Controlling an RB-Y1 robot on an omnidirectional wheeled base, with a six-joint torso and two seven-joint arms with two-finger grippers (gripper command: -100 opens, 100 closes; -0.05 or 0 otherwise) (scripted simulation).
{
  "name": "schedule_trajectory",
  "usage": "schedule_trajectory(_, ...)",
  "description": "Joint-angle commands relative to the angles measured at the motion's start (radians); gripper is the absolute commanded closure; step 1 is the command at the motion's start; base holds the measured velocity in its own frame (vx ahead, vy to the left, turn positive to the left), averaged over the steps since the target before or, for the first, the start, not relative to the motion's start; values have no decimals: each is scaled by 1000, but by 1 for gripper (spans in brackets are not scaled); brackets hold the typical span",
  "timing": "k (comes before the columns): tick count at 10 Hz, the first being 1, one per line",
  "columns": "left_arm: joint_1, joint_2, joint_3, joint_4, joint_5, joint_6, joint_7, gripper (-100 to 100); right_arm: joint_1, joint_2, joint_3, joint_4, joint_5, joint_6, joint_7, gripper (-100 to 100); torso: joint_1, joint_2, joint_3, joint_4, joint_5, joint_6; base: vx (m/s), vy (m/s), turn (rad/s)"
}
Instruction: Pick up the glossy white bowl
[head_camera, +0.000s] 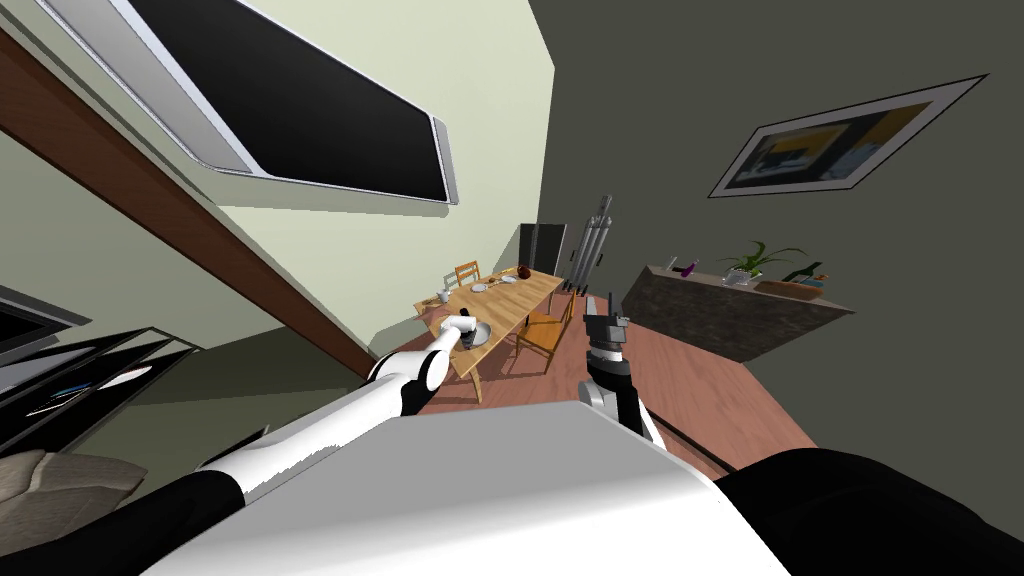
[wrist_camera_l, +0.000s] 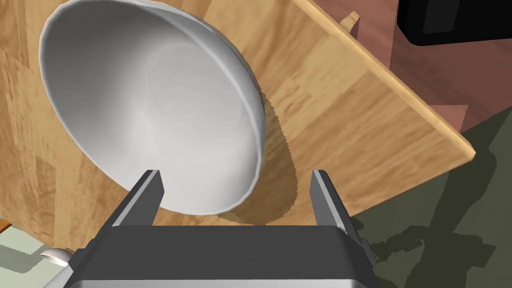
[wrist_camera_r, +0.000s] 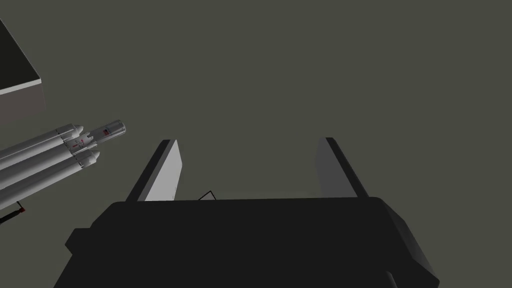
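The glossy white bowl (wrist_camera_l: 150, 105) sits on a wooden table (wrist_camera_l: 350, 125) near its corner. My left gripper (wrist_camera_l: 235, 192) hangs open right over the bowl's near rim, one finger (wrist_camera_l: 145, 192) over the bowl's inside and the other (wrist_camera_l: 325, 197) outside the rim above the table. In the head view the bowl (head_camera: 480, 335) lies at the near end of the table (head_camera: 500, 300) under my left gripper (head_camera: 468, 340). My right gripper (wrist_camera_r: 247, 167) is open with nothing between its fingers, raised beside the table (head_camera: 605, 320).
Wooden chairs (head_camera: 545, 335) stand along the table, and dishes (head_camera: 495, 285) lie at its far end. A model rocket (head_camera: 595, 245) stands by the far wall. A dark sideboard (head_camera: 730, 310) with plants is to the right. Reddish wood floor (head_camera: 700, 380) surrounds the table.
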Motion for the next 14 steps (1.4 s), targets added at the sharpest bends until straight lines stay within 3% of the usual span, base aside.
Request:
schedule_trajectory(1, -50, 9, 5, 50, 3, -36, 11, -100, 0, 0, 0, 0, 0, 0, 0, 0, 0, 0, 0, 0, 0, 0, 10, 13, -15)
schedule_trajectory(3, -54, 9, 5, 117, 3, -36, 11, -100, 0, 0, 0, 0, 0, 0, 0, 0, 0, 0, 0, 0, 0, 0, 2, 3, 0)
schedule_trajectory(4, -54, 9, 5, 87, 3, -36, 11, -100, 0, 0, 0, 0, 0, 0, 0, 0, -1, 0, 0, 0, 0, 0, 0, 0, 0)
schedule_trajectory(7, -70, 12, 6, 143, 3, -49, 15, -100, 0, 0, 0, 0, 0, 0, 0, 0, -1, 1, 0, 0, 0, 0, 0, 0, 0)
schedule_trajectory(8, -73, 13, 6, 151, 3, -56, 17, 0, 0, 0, 0, 0, 0, 0, 0, 0, -1, 1, 0, 0, 0, 0, 0, 0, 0)
schedule_trajectory(9, -48, 11, -2, 156, 5, -85, 18, -100, 0, 0, 0, 0, 0, 0, 0, 0, -1, 1, 0, 0, 0, 0, 37, -3, -23)
schedule_trajectory(14, -46, 12, -3, 155, 6, -89, 18, -100, 0, 0, 0, 0, 0, 0, 0, 0, -1, 0, 0, 0, 0, 0, 22, 0, -2)
